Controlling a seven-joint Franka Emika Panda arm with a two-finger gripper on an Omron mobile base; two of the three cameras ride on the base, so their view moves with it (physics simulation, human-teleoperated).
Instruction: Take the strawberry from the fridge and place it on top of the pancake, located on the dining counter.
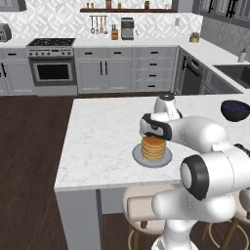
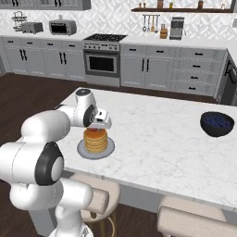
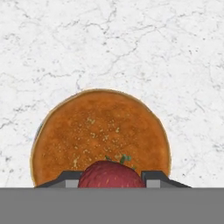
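gripper clenched on strawberry just above pancake on grey plate

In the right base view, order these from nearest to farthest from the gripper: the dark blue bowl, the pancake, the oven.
1. The pancake, directly under the gripper, which grips the strawberry.
2. The dark blue bowl, far off to the side on the dining counter.
3. The oven, against the back wall.

Dark wood floor spreads before grey cabinets along the far wall. A steel oven sits left, beige stools near.
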